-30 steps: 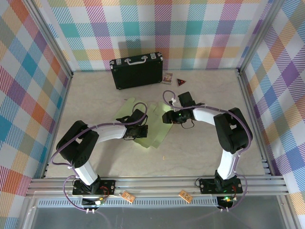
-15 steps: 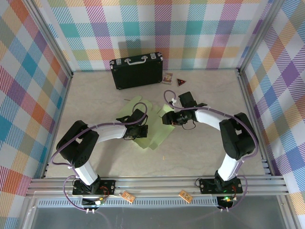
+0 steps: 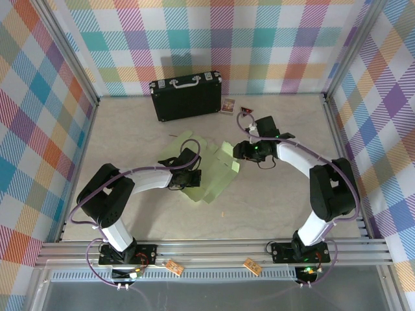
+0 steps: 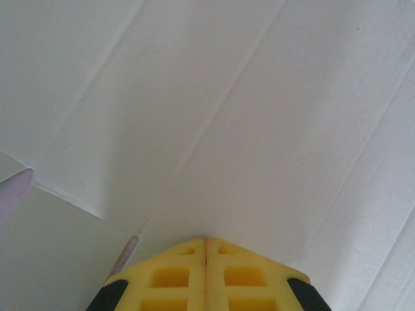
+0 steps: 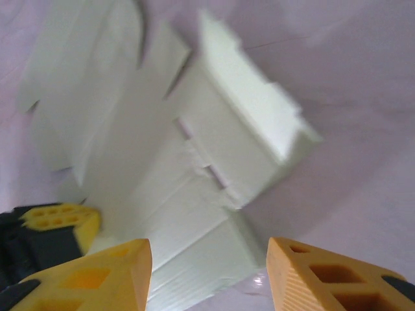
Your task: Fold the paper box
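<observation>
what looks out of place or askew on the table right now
Only the paper box: most of it lies flat, but the flap nearest the right gripper stands up, half-folded. That gripper is open beside it; the left gripper is shut, tips against the sheet.

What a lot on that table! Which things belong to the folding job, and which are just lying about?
In the job: paper box, one flap raised; left pincer, shut, at the card; right pincer, open, facing the flap.
Lying about: black case; small brown packet; small dark triangle, all farther back.
</observation>
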Motion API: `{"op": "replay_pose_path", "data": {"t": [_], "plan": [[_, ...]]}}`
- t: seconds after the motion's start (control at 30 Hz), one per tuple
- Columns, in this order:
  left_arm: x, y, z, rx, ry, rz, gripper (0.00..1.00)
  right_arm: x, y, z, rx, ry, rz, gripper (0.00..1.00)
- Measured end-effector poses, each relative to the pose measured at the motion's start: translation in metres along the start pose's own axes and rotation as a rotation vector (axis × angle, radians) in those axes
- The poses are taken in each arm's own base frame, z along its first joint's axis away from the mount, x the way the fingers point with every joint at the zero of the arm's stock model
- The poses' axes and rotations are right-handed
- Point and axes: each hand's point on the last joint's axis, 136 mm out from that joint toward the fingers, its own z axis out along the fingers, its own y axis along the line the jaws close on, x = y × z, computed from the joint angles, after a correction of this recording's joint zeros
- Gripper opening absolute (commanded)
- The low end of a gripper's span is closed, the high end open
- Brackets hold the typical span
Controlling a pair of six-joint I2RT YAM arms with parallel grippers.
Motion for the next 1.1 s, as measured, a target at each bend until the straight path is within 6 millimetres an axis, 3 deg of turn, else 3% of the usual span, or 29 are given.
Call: {"op": "replay_pose_path", "data": {"t": [0.17,0.4,0.8,1.1], "plan": [[0.000,0.000,0.000,0.000,0.000,0.000,0.03,0.003,-0.005,0.010,-0.010,0.034,0.024,0.45],[0.000,0.000,0.000,0.000,0.000,0.000,0.03,0.023,0.014,0.034,-0.106,0.133,0.018,0.44],[0.000,0.000,0.000,0.000,0.001,0.000,0.03,0.040,0.040,0.041,-0.181,0.190,-0.020,0.43],[0.000,0.000,0.000,-0.001,0.002,0.003,0.03,0.069,0.022,0.057,-0.127,0.248,-0.001,0.37]]}}
